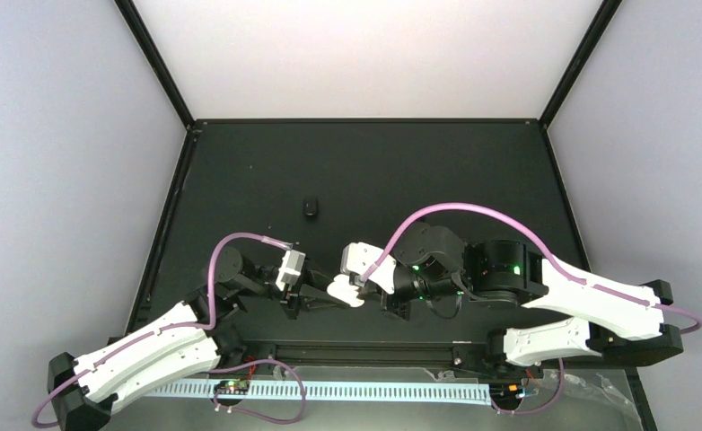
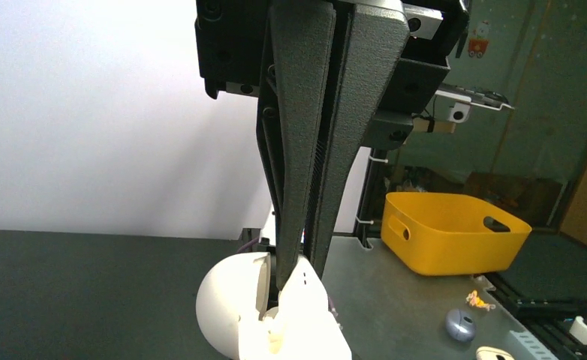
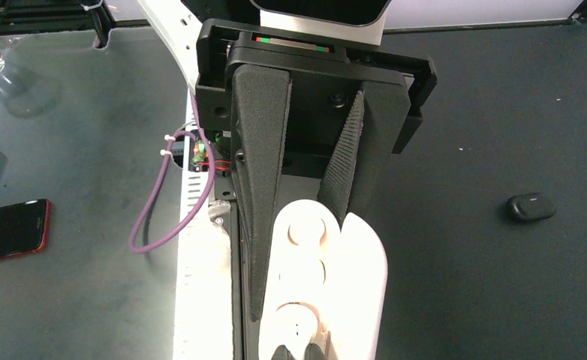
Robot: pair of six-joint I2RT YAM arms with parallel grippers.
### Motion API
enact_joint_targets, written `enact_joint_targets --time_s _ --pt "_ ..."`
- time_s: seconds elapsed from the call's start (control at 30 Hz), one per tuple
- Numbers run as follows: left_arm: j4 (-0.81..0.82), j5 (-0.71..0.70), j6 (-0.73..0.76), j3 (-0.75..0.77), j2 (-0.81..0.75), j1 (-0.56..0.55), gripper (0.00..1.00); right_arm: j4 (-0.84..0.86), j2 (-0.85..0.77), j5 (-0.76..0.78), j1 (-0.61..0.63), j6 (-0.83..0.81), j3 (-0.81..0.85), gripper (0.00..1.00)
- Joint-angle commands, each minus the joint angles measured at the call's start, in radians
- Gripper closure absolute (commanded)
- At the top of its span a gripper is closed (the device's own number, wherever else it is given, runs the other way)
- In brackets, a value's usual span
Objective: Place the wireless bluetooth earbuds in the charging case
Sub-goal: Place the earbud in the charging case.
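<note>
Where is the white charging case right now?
The charging case is front centre in the top view, clamped in the right gripper, with the left gripper tips at it.

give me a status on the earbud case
Right jaws shut on white case, lid open. Left jaws shut, tips at its wells; earbuds not discernible. Small black object lies apart, nothing blocking.

Left gripper (image 1: 329,300) pinched closed, pointing 3 o'clock. Right gripper (image 1: 370,292) clamped tight, pointing 9 o'clock. Both arms elbowed inward, tips nearly meeting.
</note>
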Motion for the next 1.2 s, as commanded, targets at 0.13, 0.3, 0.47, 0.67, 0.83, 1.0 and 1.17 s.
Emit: enact_joint_targets --time_s 0.13,0.3,0.47,0.67,0.83,1.0,1.17 --pt "0.097 -0.015 -0.033 0.040 -0.019 -0.002 0.98 0.020 0.012 0.048 0.016 0.032 -0.022 0.99" --pt "0.124 -0.016 -0.050 0.037 -0.019 -0.002 0.98 0.026 0.009 0.057 0.017 0.043 -0.032 0.99" --pt "0.181 -0.034 -0.071 0.026 -0.022 -0.003 0.98 0.005 0.015 0.053 0.021 0.053 -0.022 0.99" --pt "0.256 -0.046 -0.097 0.016 -0.003 -0.004 0.98 0.032 0.017 0.048 0.023 0.078 -0.028 0.99" --pt "0.279 -0.049 -0.105 0.006 0.001 -0.005 0.98 0.049 0.017 0.067 0.023 0.091 -0.025 0.99" --pt "0.263 -0.061 -0.099 -0.011 -0.023 -0.005 0.98 0.058 -0.002 0.088 0.023 0.104 -0.012 0.99" --pt "0.247 -0.072 -0.095 -0.019 -0.037 -0.005 0.98 0.062 -0.017 0.090 0.024 0.121 0.004 0.86"
